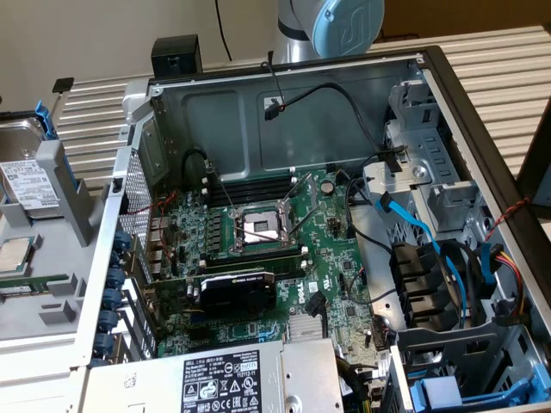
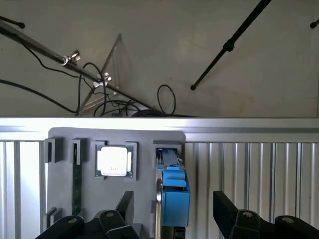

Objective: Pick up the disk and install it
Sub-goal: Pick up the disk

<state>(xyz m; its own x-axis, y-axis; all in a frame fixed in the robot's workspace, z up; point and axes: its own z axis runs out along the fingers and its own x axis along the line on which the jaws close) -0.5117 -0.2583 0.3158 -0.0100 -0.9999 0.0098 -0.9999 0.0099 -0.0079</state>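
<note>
Two fingers (image 2: 125, 205) of the gripper (image 2: 172, 196) sit wide apart, clamping nothing, flanking the blue-framed disk (image 2: 174, 191); it's edge-on, lower end cut off.

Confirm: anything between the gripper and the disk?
Nothing visible. The open gripper faces the disk, standing on edge in the gray holder, jaws either side of it. The CPU chip sits beside the disk, apart.

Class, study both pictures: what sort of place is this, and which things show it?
Probably a robotics lab bench set up for computer assembly: an open PC case with its motherboard bare, a grey holder carrying the disk and a CPU chip, and a robot arm behind the case.
</note>
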